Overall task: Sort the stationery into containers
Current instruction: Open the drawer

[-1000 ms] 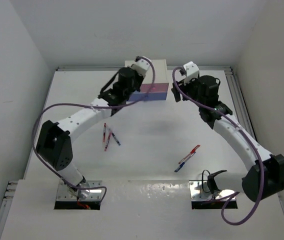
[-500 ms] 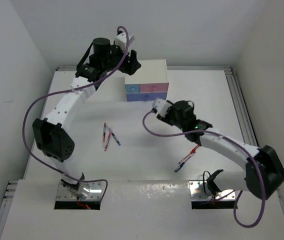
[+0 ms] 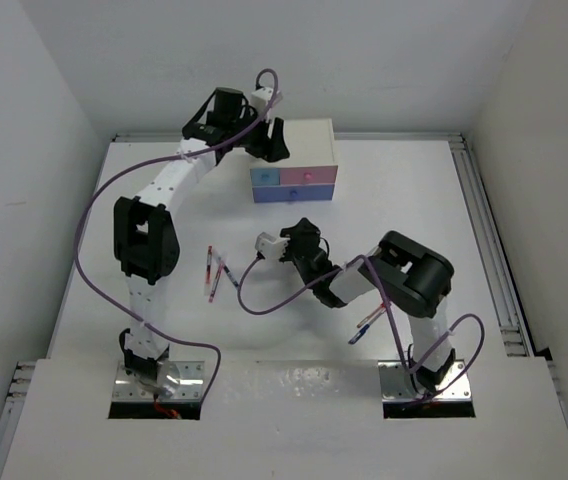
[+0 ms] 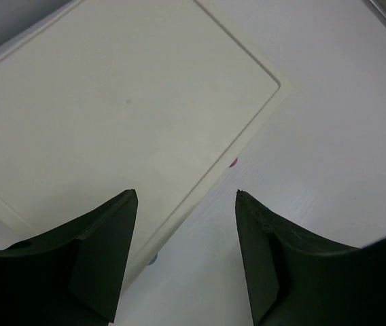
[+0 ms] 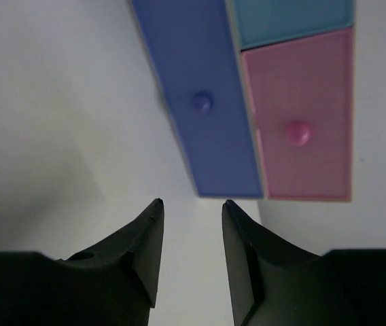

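Sorting is looking barely begun: pens (image 3: 215, 273) are lying loose at 9 o'clock on the bench (image 3: 444, 200), more pens (image 3: 375, 313) at 4 o'clock.
At 12 o'clock the cabinet (image 3: 309, 145) drawers (image 5: 210, 115) are sitting shut; left jaws are hovering wide and empty above it, right jaws are facing the drawers, narrowly parted, empty.

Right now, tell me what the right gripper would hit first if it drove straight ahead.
Probably the periwinkle-blue drawer, on its front near one end; only bare table shows between, though depth is unclear.
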### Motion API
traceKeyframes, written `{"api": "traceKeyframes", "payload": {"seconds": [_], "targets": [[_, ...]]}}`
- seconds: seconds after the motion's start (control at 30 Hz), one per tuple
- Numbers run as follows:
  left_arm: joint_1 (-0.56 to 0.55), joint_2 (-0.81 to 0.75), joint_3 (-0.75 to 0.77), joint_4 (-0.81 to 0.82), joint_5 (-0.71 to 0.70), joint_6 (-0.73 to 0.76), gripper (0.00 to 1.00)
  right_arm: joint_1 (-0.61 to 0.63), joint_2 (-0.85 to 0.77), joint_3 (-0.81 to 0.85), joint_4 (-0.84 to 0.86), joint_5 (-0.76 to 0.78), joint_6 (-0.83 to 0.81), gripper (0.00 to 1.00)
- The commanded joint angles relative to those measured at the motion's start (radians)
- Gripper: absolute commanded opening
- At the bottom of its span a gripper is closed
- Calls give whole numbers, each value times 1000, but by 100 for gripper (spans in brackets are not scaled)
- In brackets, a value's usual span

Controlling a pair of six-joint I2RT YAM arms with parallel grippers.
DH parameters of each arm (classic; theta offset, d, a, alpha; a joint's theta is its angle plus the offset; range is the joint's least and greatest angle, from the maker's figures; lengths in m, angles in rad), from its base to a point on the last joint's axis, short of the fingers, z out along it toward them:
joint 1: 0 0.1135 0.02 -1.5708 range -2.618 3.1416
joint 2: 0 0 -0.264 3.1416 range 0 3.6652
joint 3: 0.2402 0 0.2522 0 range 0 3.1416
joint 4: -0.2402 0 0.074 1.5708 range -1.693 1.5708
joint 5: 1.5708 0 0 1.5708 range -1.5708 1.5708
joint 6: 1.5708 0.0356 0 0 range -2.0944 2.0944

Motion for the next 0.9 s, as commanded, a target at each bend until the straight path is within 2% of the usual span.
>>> {"api": "traceKeyframes", "payload": {"seconds": [0.0,0.17,0.43,0.87], "targets": [[10,-14,71,30,14,-15,66,-4,50,70,226,8,-101,39],[1,5,73,35,-9,-14,67,-32,156,122,263,-6,-176,40],[-11,34,70,66,-30,-23,74,-81,283,154,425,-72,-309,54],[-13,86,84,90,-58,-45,75,-115,427,231,574,-127,-400,52]]}}
